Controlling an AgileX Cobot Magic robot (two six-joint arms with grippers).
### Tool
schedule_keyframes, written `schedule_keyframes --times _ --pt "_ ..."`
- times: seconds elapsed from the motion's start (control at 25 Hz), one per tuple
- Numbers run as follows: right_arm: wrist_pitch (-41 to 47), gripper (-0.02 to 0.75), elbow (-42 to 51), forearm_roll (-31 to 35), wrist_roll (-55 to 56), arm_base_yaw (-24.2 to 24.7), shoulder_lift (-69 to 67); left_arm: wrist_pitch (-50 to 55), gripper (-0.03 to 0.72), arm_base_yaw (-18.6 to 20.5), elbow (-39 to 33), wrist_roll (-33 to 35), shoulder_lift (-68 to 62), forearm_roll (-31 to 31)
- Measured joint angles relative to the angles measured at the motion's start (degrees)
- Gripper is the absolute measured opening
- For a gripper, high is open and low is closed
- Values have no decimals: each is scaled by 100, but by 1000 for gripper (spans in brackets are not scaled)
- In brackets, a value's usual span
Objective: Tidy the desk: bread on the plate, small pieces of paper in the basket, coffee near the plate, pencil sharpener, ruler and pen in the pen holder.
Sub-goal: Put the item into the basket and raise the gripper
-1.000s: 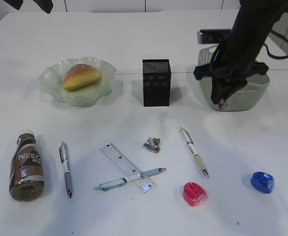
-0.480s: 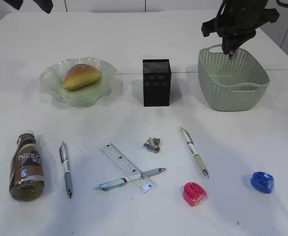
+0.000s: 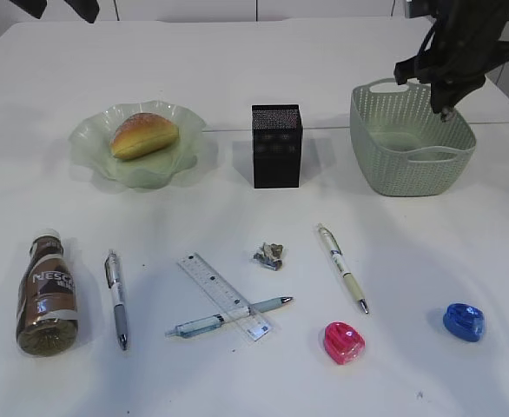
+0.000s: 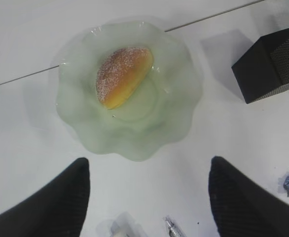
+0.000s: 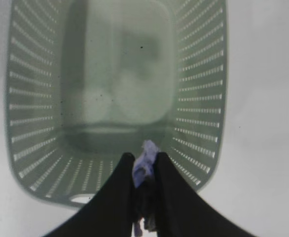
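My right tool [image 5: 143,170] is pinching a paper scrap [image 5: 143,160] above the basket [image 3: 372,156], the scrap's long axis running along my fingers. My left tool [image 4: 147,197] is hanging wide open above the plate [image 4: 85,118].

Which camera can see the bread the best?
The left wrist view. It looks straight down on the bread, which lies large in the green plate. The exterior view shows the bread too, but smaller and from a slant. The right wrist view shows only the basket, so no bread there.
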State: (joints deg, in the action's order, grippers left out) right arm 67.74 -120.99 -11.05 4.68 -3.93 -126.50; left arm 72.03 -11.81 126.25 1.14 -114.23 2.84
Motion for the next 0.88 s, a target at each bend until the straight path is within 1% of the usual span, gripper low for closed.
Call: schedule_keyframes --times 0.08,0.32,0.4,0.48,0.56,0.6,0.64,0.68,0.76,0.8,0.88 --pt "-136 98 0 0 0 75 -99 0 527 0 0 0 0 24" --pt "-416 102 0 0 47 75 -234 0 527 0 0 0 0 22" --pt "-491 130 -13 26 59 75 -293 0 527 0 0 0 0 22" --pt "-548 230 -13 77 68 75 -359 0 527 0 0 0 0 22" --pt "-548 230 -13 77 68 75 -359 0 527 0 0 0 0 22" --pt "-645 428 -13 128 94 75 -370 0 527 0 0 0 0 22" --pt "-671 479 -13 128 149 75 -370 0 527 0 0 0 0 22" --pt "-681 504 -13 128 177 75 -370 0 527 0 0 0 0 22" --pt "-681 504 -13 128 177 75 -370 0 527 0 0 0 0 22" --pt "-594 552 -90 92 253 75 -379 0 527 0 0 0 0 22" --pt "-418 557 -229 82 265 75 -379 0 527 0 0 0 0 22"
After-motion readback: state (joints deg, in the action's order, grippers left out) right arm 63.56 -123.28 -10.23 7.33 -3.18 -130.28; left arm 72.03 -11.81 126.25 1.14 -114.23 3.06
